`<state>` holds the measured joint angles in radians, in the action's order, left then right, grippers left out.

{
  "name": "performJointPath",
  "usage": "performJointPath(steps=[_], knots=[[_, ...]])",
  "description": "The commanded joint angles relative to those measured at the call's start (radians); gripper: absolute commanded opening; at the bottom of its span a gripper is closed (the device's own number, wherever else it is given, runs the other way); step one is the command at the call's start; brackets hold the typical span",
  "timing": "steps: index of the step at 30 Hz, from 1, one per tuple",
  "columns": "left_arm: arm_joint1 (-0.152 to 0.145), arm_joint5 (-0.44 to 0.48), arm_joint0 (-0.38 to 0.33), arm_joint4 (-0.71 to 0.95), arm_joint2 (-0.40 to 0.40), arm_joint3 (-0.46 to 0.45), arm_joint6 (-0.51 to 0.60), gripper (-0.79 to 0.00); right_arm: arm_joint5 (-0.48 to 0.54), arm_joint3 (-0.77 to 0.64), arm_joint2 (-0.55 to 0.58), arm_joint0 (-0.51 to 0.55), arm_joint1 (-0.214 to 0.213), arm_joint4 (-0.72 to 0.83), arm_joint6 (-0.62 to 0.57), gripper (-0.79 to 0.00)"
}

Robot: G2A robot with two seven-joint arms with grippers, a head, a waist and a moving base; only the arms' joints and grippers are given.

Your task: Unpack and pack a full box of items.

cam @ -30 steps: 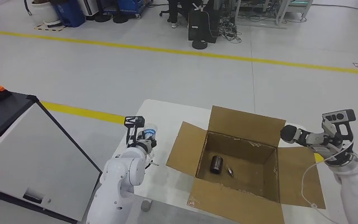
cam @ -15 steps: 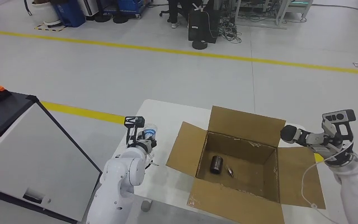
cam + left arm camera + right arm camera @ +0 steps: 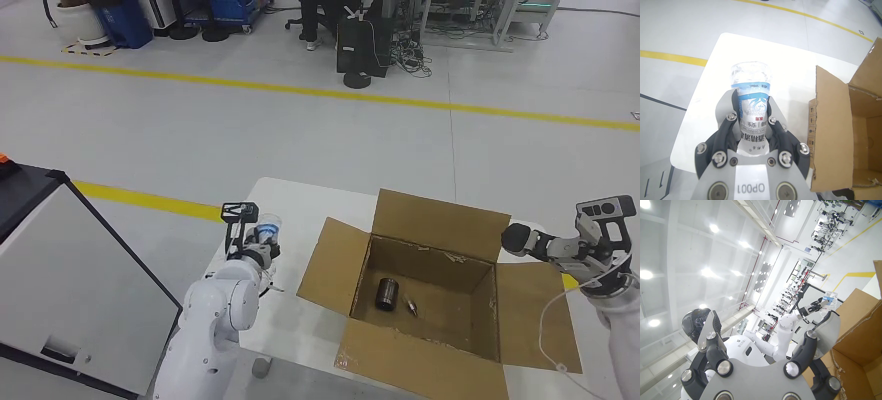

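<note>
The left fingers are clamped on a clear bottle with a blue-and-white label, 1 finger on each side of it. The bottle's base points away from them, over the white surface. Just to the right of these fingers stands the open cardboard box, its flaps spread. Inside it lie a dark cylinder and 1 small item beside it. Beyond the box, the right fingers are spread wide with nothing between them, close to a flap.
</note>
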<state>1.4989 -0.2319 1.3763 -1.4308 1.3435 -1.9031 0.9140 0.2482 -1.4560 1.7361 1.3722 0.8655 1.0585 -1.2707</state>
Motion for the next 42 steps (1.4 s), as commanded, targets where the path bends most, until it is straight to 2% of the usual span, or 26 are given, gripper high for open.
performJointPath(steps=[1,10,15,18,24,42], knots=[[-0.001,0.011,0.000,-0.004,-0.008,-0.029,0.021,-0.785,0.000,0.000,0.000,0.000,0.000,0.000,0.000,0.000],[-0.004,0.079,-0.022,-0.011,-0.070,-0.188,0.177,-0.785,0.000,0.000,0.000,0.000,0.000,0.000,0.000,0.000],[0.001,0.099,-0.066,0.052,-0.130,-0.236,0.313,-0.785,0.000,0.000,0.000,0.000,0.000,0.000,0.000,0.000],[0.006,0.084,-0.109,0.111,-0.156,-0.236,0.390,-0.785,0.000,0.000,0.000,0.000,0.000,0.000,0.000,0.000],[0.015,0.051,-0.179,0.125,-0.224,-0.204,0.438,-0.785,0.000,0.000,0.000,0.000,0.000,0.000,0.000,0.000],[0.015,0.051,-0.179,0.125,-0.224,-0.204,0.438,-0.785,0.000,0.000,0.000,0.000,0.000,0.000,0.000,0.000]])
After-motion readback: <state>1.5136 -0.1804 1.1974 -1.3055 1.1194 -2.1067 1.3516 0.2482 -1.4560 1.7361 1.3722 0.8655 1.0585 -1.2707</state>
